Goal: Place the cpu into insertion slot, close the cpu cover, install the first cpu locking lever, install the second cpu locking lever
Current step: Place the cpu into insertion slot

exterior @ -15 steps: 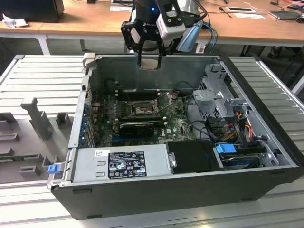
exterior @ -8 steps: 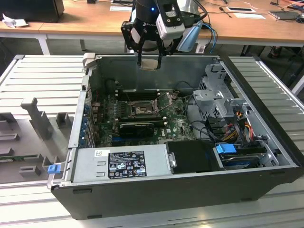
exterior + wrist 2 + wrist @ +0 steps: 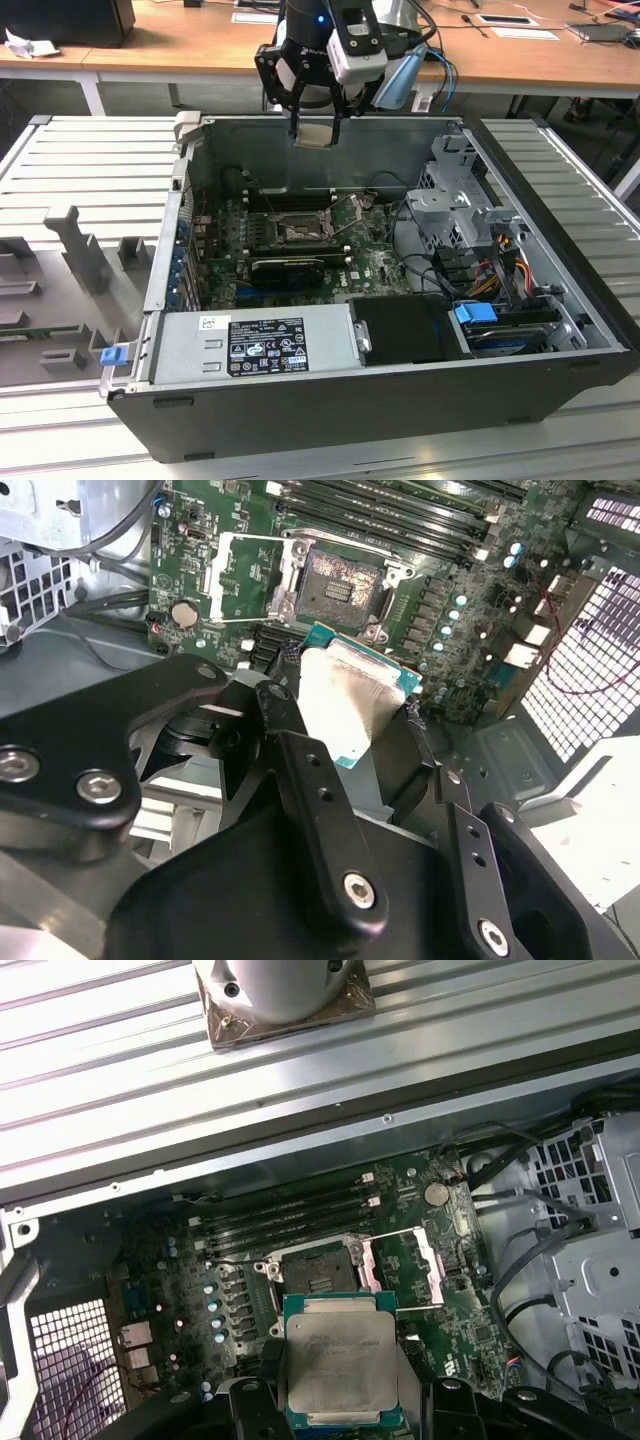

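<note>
My gripper (image 3: 315, 128) hangs above the open computer case, near its far wall, shut on the cpu (image 3: 315, 136). The cpu (image 3: 340, 1365) is a flat square chip with a pale metal top and a green edge, held by its sides between the black fingers (image 3: 300, 750). Below it on the green board lies the insertion slot (image 3: 318, 1270), dark, bare and silver-rimmed, also visible in the exterior view (image 3: 297, 234). The cpu cover (image 3: 400, 1260) stands flipped open beside the slot, its square window showing in both wrist views (image 3: 235, 575). The cpu is well above the slot and touches nothing else.
Long memory slots (image 3: 285, 1215) run just beyond the socket. A black ribbed card (image 3: 287, 268) lies on the near side of it. A grey power supply (image 3: 255, 342) fills the case front; a metal drive cage (image 3: 455, 205) and cables sit on the exterior view's right.
</note>
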